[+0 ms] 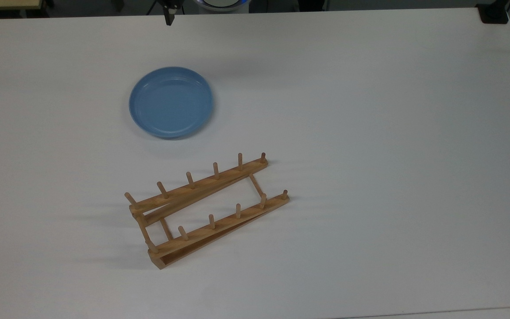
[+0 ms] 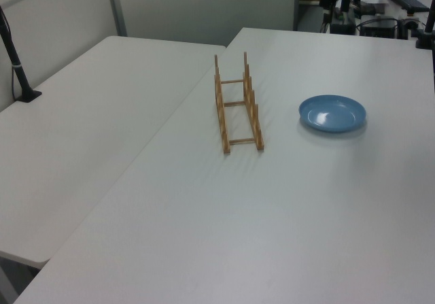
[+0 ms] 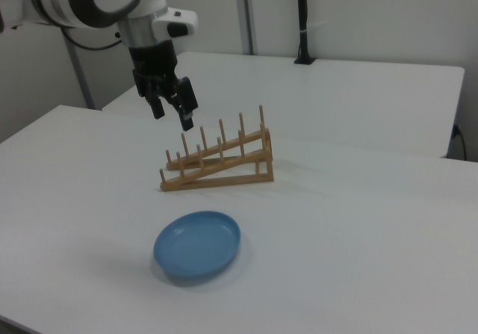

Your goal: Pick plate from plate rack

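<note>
The light-blue plate (image 1: 171, 102) lies flat on the white table, apart from the plate rack (image 1: 206, 208), which holds nothing. In the left view the plate (image 2: 332, 113) sits to the right of the plate rack (image 2: 238, 107). In the right view the plate (image 3: 198, 244) lies in front of the plate rack (image 3: 220, 158). My gripper (image 3: 173, 114) hangs high above the table, open, with nothing between its fingers. One dark fingertip (image 1: 169, 18) pokes in at the top view's upper edge, well beyond the plate.
A second white table (image 2: 75, 134) adjoins on the left view's left, with a black post (image 2: 17, 59) on it. A black clamp (image 1: 494, 13) sits at the top view's upper right corner. Desks with equipment stand behind the table.
</note>
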Robot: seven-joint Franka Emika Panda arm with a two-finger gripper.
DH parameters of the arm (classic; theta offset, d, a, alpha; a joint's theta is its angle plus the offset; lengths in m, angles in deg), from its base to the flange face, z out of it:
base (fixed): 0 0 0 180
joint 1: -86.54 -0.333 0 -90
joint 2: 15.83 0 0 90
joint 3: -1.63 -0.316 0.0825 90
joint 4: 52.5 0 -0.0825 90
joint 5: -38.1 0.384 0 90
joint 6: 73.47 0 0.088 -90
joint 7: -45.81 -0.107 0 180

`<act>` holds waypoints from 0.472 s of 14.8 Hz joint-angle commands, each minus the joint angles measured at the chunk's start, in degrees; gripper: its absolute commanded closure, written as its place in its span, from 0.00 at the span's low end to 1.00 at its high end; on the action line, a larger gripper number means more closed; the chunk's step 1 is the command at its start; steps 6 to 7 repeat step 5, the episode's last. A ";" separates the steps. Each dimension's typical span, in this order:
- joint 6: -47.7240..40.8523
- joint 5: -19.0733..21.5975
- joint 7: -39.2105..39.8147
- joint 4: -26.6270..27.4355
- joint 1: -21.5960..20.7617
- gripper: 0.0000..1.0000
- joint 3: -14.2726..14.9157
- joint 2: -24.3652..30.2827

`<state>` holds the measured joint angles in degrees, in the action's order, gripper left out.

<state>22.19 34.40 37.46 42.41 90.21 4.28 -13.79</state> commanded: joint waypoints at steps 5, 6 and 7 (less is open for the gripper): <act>3.83 -4.38 2.81 0.90 -4.38 0.00 -0.80 0.51; 3.83 -4.38 2.81 0.90 -4.38 0.00 -0.80 0.51; 3.83 -4.38 2.81 0.90 -4.38 0.00 -0.80 0.51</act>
